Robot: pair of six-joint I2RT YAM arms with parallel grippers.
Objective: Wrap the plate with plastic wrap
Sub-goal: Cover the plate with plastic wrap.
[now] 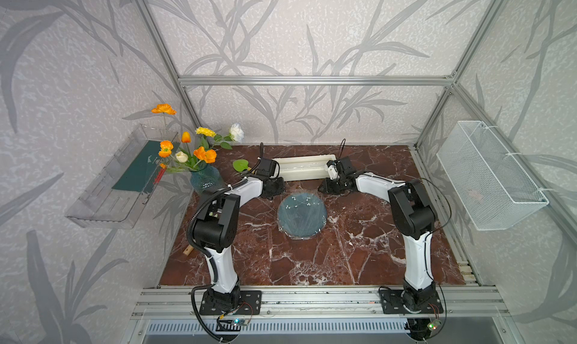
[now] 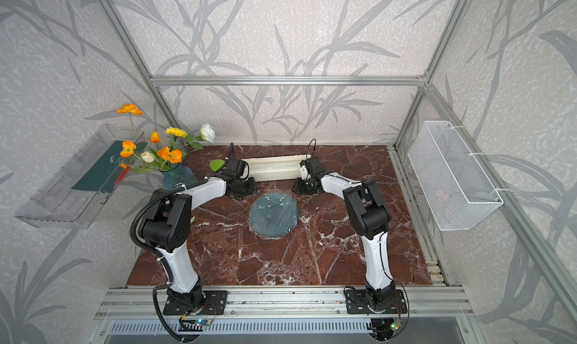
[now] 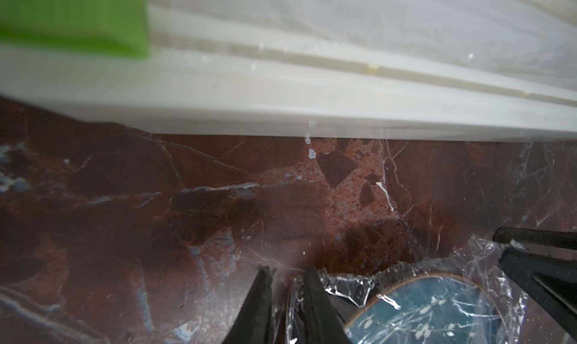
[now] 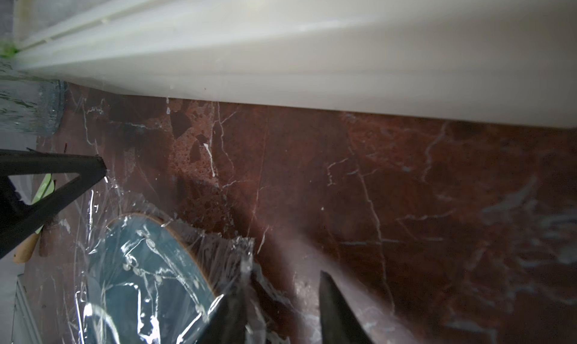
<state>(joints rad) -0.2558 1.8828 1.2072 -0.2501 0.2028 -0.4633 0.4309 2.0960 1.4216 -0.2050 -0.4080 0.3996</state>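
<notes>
Top views first: in both top views the plate (image 1: 302, 216) lies mid-table on the red marble table (image 1: 359, 258) with the plastic wrap (image 1: 282, 230) spread over it and the cream dispenser box (image 1: 301, 169) just behind. The hazard I judge is at the far rim, where light film could lift or spring off the plate if an arm draws away with it clinging. The left gripper (image 1: 276, 187) and the right gripper (image 1: 324, 187) sit low on either side of that rim, too small here for their jaws to be read. Left wrist view: wrinkled film spills past the plate's edge onto the table, loose rather than tucked, so a careless pull could drag it or nudge the plate. The left gripper's jaws stand only narrowly apart, with the film's crumpled margin lying against the inner finger (image 3: 318, 305) and into the gap. I cannot tell whether they nip it, but a gap shows between them. Right wrist view: a bunched fold of wrap stands against one finger (image 4: 231, 314) of the right gripper — static cling is the likely culprit if it follows the arm up. These jaws are clearly parted and hold nothing, with bare table between them and the plate just beside
</notes>
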